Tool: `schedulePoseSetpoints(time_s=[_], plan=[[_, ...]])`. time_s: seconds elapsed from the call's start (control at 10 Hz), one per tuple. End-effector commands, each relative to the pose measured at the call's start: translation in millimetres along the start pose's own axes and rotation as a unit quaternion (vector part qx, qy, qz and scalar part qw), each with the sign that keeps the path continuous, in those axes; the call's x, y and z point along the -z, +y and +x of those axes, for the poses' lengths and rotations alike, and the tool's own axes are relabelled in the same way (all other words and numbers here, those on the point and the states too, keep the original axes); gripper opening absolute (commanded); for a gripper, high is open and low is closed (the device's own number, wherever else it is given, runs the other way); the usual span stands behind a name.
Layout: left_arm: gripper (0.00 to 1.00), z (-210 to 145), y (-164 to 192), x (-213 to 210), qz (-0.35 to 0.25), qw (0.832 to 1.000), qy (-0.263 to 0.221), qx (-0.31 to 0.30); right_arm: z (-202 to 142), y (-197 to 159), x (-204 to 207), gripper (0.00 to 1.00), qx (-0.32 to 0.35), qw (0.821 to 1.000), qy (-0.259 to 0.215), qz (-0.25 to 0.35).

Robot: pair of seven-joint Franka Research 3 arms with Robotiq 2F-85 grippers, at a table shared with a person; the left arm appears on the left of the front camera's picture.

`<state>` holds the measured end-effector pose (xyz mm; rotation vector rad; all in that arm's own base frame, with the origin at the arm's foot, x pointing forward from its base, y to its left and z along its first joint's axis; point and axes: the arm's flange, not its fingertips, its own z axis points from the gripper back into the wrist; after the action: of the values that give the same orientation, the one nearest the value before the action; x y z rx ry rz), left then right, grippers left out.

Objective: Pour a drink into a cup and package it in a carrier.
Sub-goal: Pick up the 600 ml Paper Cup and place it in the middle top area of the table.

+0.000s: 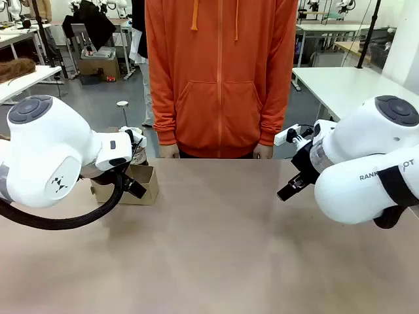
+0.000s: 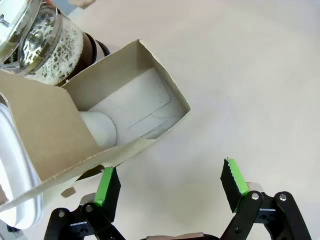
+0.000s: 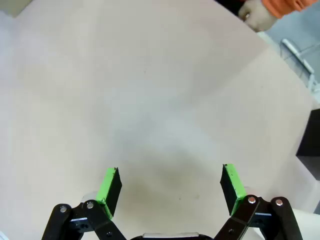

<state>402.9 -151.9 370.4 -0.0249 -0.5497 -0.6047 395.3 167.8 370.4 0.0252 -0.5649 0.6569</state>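
Note:
The brown cardboard carrier (image 1: 145,186) stands at the table's left, partly behind my left arm. From the left wrist, the carrier (image 2: 50,130) shows an open compartment with a pale rounded flap against its inner wall. Behind it is the glass jug (image 2: 42,42) with foamy dark drink. My left gripper (image 2: 170,170) is open over bare table, its left finger (image 2: 107,182) close to the carrier's near wall. My right gripper (image 3: 170,170) is open and holds nothing above the tabletop, at the right (image 1: 291,188).
A person in an orange hoodie stands at the far edge, hands (image 1: 169,150) hanging at the table's rim; one hand (image 3: 255,12) shows from the right wrist. A dark box (image 3: 309,135) sits at the right edge. A white rounded rim (image 2: 10,170) lies beside the carrier.

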Motion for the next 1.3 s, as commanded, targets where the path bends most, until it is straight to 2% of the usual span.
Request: schedulePoseSetpoints(time_s=[0.0, 0.7, 0.8, 1.0, 1.2], plan=[[1.00, 0.0, 0.0, -0.3, 0.000, 1.000, 0.000, 0.000, 0.0, 0.0, 0.0, 1.00, 0.000, 1.000, 0.000, 0.000], [1.00, 0.0, 0.0, -0.3, 0.000, 1.000, 0.000, 0.000, 0.0, 0.1, 0.1, 1.00, 0.000, 1.000, 0.000, 0.000], [1.00, 0.0, 0.0, -0.3, 0.000, 1.000, 0.000, 0.000, 23.1, -7.9, -12.0, 1.00, 0.004, 1.000, -0.007, 0.007], [1.00, 0.0, 0.0, -0.3, 0.000, 1.000, 0.000, 0.000, 99.6, -63.0, -52.3, 1.00, 0.005, 0.999, -0.038, 0.019], [1.00, 0.0, 0.0, -0.3, 0.000, 1.000, 0.000, 0.000, 149.2, -120.7, -90.8, 1.00, -0.027, 0.996, -0.039, 0.076]])
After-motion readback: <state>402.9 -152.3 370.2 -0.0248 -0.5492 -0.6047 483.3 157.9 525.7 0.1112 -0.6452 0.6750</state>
